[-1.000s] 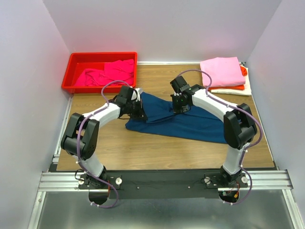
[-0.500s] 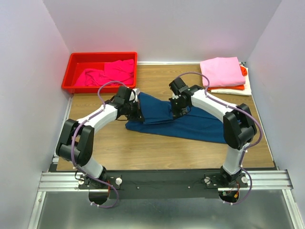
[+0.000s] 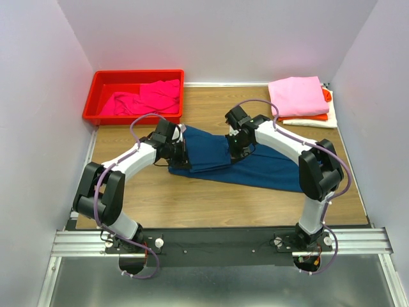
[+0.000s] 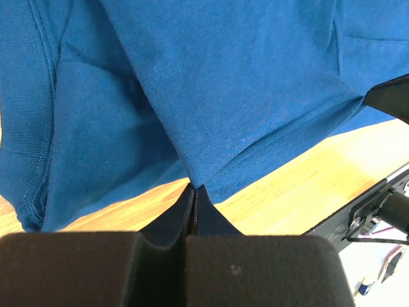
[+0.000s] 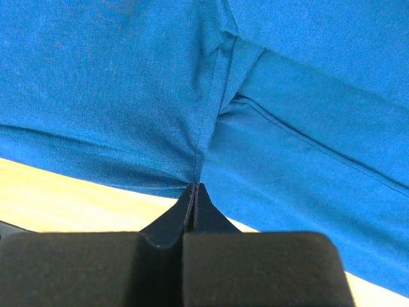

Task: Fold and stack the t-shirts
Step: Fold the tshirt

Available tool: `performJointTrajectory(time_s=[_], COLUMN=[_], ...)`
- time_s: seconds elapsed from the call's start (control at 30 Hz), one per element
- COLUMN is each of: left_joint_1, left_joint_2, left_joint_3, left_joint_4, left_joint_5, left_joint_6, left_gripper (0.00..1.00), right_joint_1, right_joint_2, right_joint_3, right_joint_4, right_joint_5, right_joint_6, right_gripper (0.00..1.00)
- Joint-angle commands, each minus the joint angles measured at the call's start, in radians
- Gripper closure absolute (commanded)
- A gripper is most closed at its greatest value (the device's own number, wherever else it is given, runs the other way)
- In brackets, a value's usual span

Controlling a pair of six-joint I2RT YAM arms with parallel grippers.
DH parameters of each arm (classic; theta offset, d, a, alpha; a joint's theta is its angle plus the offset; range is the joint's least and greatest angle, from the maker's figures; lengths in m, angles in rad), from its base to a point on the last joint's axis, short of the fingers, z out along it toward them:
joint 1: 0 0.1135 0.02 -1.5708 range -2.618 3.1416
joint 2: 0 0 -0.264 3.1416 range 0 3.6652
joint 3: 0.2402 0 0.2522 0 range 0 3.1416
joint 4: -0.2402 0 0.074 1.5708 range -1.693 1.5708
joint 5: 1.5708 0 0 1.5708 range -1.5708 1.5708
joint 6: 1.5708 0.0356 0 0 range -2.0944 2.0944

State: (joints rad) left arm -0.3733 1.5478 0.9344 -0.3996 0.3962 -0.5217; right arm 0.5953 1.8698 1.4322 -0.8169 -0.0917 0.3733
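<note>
Tabletop (image 3: 192,201): stack (image 3: 297,96) done at one o'clock; left gripper (image 4: 194,189) and right gripper (image 5: 193,187) pinch navy tee (image 3: 268,169) mid-fold; magenta tees (image 3: 144,99) wait at eleven.

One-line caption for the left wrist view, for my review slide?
Left gripper pinching an edge of the navy t-shirt over the wooden table.

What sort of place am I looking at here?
Probably a robot test booth, not a laundry: plain white walls box in a wooden table, two robot arms bolted to a metal rail, both holding a dark blue cotton t-shirt.
</note>
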Motion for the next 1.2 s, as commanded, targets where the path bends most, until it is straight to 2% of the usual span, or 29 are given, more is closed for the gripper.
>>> performJointTrajectory(time_s=[0.0,0.43,0.47,0.53,0.57,0.63,0.7,0.73,0.9,1.03,1.17], left_joint_1=[0.004,0.004,0.004,0.004,0.004,0.004,0.004,0.004,0.004,0.004,0.004], left_joint_2=[-0.012,0.035,0.047,0.054,0.055,0.051,0.032,0.028,0.034,0.107,0.245], left_joint_3=[-0.019,-0.029,-0.026,-0.022,-0.017,-0.008,0.012,0.024,0.190,0.322,0.429], left_joint_4=[-0.036,-0.056,-0.062,-0.070,-0.080,-0.102,-0.142,-0.159,-0.226,-0.188,-0.121], left_joint_5=[-0.034,-0.025,-0.026,-0.028,-0.030,-0.040,-0.057,-0.066,-0.109,-0.103,-0.054], left_joint_6=[0.005,0.029,0.037,0.045,0.049,0.064,0.084,0.091,0.104,0.095,0.103], left_gripper=[1.00,1.00,0.98,0.86,0.72,0.58,0.54,0.51,0.50,0.50,0.50], right_joint_1=[0.003,0.009,0.009,0.009,0.009,0.009,0.009,0.009,0.003,-0.052,-0.146], right_joint_2=[0.020,0.068,0.072,0.075,0.074,0.072,0.074,0.068,0.038,0.078,0.103], right_joint_3=[0.019,0.040,0.042,0.051,0.054,0.072,0.094,0.105,0.168,0.204,0.186], right_joint_4=[-0.059,-0.082,-0.085,-0.091,-0.093,-0.106,-0.145,-0.156,-0.166,-0.153,-0.053], right_joint_5=[-0.003,-0.011,-0.010,-0.006,0.003,0.013,0.041,0.052,0.202,0.241,0.187], right_joint_6=[-0.027,-0.040,-0.042,-0.042,-0.042,-0.042,-0.042,-0.042,-0.037,-0.057,-0.082], right_gripper=[1.00,0.99,0.92,0.77,0.57,0.45,0.32,0.31,0.17,0.16,0.16])
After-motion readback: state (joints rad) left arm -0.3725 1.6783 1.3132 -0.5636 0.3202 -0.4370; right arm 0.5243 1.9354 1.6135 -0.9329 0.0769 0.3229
